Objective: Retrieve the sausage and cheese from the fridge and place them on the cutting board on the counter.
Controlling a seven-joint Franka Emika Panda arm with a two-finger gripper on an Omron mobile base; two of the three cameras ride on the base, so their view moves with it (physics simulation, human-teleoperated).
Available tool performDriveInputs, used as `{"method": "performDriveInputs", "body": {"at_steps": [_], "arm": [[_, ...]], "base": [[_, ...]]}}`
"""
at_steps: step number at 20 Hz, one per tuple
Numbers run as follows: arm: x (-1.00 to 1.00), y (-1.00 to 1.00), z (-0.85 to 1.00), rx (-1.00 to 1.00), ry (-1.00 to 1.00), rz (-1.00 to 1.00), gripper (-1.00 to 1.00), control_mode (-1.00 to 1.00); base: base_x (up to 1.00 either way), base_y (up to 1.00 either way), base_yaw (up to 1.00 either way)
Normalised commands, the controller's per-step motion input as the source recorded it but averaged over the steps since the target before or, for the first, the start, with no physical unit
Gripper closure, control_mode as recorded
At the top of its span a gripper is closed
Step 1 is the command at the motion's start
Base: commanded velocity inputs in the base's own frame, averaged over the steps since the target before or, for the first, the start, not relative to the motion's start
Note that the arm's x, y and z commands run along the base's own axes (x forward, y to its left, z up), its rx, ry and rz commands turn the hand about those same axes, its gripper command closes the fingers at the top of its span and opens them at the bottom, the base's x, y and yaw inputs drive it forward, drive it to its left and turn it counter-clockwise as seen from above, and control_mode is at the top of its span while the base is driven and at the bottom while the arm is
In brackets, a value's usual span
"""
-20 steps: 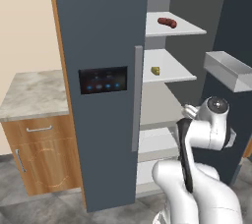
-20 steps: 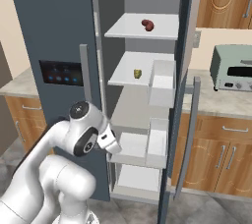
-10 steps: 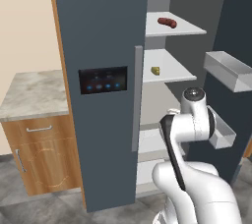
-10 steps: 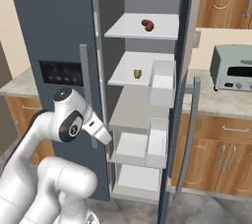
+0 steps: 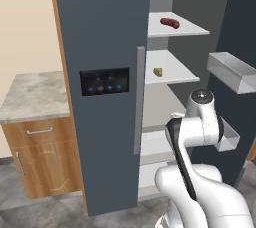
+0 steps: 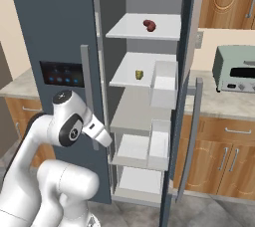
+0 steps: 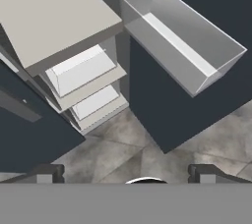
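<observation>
Fridge [image 5: 100,37] door's open so I can reach in: sausage [image 5: 170,22] on the top shelf, cheese [image 5: 158,71] one below. My gripper [image 7: 128,171] is spread wide, empty, aimed down at the fridge's lower drawers.

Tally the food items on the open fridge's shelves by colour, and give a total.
Reddish-brown curved sausage link, top shelf: 1
Pale yellow-tan cheese wedge, shelf below: 1
Total: 2
</observation>
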Motion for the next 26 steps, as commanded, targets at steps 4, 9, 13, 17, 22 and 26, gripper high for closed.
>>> {"method": "performDriveInputs", "body": {"at_steps": [4, 9, 13, 17, 22, 26], "arm": [[0.00, 0.00, 0.00, 0.00, 0.00, 0.00, -1.00, -1.00], [0.00, 0.00, 0.00, 0.00, 0.00, 0.00, -1.00, -1.00], [0.00, 0.00, 0.00, 0.00, 0.00, 0.00, -1.00, -1.00], [0.00, 0.00, 0.00, 0.00, 0.00, 0.00, -1.00, -1.00], [0.00, 0.00, 0.00, 0.00, 0.00, 0.00, -1.00, -1.00], [0.00, 0.00, 0.00, 0.00, 0.00, 0.00, -1.00, -1.00]], "base": [[0.00, 0.00, 0.00], [0.00, 0.00, 0.00], [0.00, 0.00, 0.00], [0.00, 0.00, 0.00], [0.00, 0.00, 0.00], [0.00, 0.00, 0.00]]}}
